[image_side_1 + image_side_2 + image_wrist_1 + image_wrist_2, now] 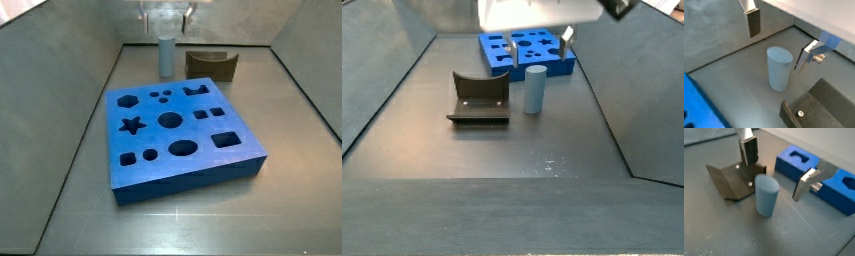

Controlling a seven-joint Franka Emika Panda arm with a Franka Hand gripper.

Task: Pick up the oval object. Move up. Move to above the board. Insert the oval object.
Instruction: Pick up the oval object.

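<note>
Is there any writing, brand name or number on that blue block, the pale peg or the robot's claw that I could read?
None: no words, numbers or logos show in any view.
The blue block carries only shaped holes, no print.
The pale peg is plain and smooth.
The open claw, above the peg, shows bare metal plates and a screw, unmarked.
The dark bracket beside the peg has no label either.
</note>
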